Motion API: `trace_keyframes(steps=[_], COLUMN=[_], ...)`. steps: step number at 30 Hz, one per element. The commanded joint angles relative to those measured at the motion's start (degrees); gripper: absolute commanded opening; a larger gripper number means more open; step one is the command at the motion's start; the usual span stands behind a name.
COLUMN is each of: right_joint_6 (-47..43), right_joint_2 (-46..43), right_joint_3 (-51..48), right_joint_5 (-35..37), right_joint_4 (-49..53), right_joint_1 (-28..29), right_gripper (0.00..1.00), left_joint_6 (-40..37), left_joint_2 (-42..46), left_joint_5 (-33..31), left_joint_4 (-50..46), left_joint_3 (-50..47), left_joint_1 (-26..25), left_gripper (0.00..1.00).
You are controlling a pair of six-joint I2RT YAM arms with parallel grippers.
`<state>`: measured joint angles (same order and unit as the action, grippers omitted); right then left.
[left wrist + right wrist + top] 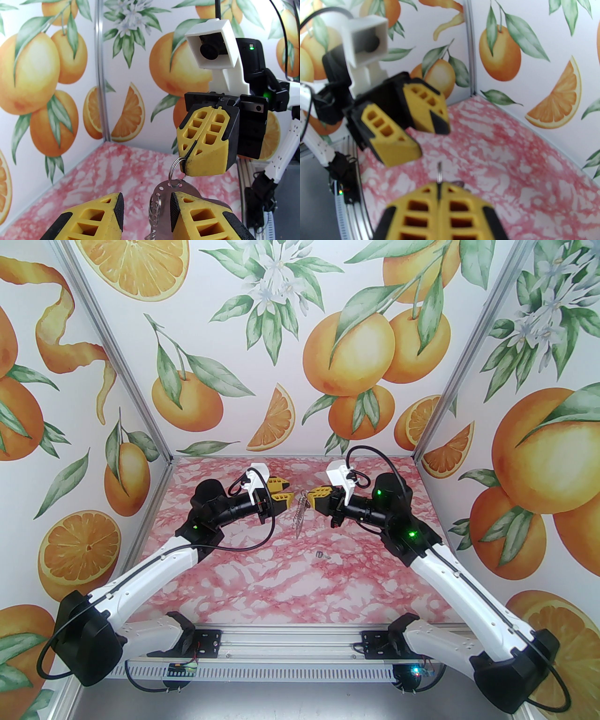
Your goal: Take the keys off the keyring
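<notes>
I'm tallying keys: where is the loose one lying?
Top view: the loose key lies on the table near its middle, nearer the bases than the keyring hanging from the right gripper.

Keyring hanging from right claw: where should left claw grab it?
Probably across its flat faces, below the silver split ring pinched in the shut right claw, from the side with the open left claw: the grey flat metal keyring hangs face toward it, wider than the jaw gap.

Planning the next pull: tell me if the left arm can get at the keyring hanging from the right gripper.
Likely yes: the left gripper is open with the keyring just beyond its fingertips, nothing blocking.
</notes>
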<state>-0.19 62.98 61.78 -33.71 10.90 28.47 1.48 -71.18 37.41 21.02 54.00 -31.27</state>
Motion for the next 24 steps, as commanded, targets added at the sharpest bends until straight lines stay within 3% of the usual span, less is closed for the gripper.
trace_keyframes(steps=[1,6,10,24], right_joint_6=[-3.02,-4.61,-5.31,-7.22], right_joint_2=[-1.10,-1.11,-1.28,-0.34], right_joint_3=[2.92,4.34,4.93,7.69], right_joint_5=[5.31,8.53,10.51,9.10], right_joint_4=[5.54,11.21,14.85,21.44], right_joint_1=[0.68,1.17,1.71,2.98], right_gripper=[0.00,0.00,0.00,0.00], left_joint_6=[-2.32,-5.29,-4.31,-5.26], left_joint_2=[0.18,-3.05,-5.24,-11.02], left_joint_5=[4.43,7.27,8.96,14.13], left_joint_4=[-4.21,-9.53,-8.48,-8.77], left_joint_3=[2.93,6.61,7.33,10.80], left_joint_1=[0.85,1.03,1.03,-1.76], left_gripper=[0.41,0.42,0.44,0.45])
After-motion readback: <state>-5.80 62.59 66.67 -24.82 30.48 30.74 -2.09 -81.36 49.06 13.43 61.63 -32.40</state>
